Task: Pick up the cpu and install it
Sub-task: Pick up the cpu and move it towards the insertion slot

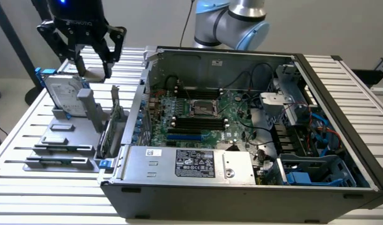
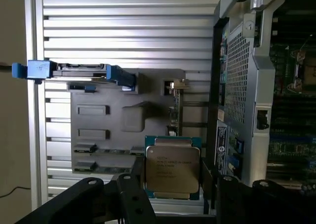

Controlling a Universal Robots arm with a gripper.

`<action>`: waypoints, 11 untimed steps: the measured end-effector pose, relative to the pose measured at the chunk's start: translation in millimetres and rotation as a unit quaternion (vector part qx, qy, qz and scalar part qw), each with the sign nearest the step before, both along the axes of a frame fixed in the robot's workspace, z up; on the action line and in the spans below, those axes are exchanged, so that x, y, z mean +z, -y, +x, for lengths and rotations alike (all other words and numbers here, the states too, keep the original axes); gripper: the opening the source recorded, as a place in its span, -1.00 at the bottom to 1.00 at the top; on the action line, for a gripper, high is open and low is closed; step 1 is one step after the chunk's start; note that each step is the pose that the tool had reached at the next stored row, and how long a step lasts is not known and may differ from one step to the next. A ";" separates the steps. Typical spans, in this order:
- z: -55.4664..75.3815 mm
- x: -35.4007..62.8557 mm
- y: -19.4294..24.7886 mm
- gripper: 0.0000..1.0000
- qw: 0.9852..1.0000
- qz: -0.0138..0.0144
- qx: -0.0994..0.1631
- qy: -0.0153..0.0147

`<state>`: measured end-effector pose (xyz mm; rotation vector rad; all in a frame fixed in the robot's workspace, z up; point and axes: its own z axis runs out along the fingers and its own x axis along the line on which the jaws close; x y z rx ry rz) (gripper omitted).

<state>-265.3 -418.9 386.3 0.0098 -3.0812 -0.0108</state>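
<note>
You are holding the cpu [image 2: 172, 170] in the tool [image 1: 94, 70], jaws standing wide and clamping its two opposite edges, hovering over the grey fixture [image 2: 123, 120], near the table's [image 1: 54, 197] edge at the exterior view's left, beside the open computer case [image 1: 241, 197]

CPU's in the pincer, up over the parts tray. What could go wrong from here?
1. The pincer grips the cpu by two opposite edges alone, so it might slip or tilt.
2. The case wall stands between it and the socket; a low path could clip it.
3. A slightly skewed cpu may not seat in the socket.
</note>
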 end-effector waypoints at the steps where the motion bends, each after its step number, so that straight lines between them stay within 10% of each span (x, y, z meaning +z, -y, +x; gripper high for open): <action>1: 4.9 0.3 0.0 0.09 1.000 0.000 0.000 0.000; 11: 50.0 3.3 0.0 0.09 1.000 0.001 0.000 0.000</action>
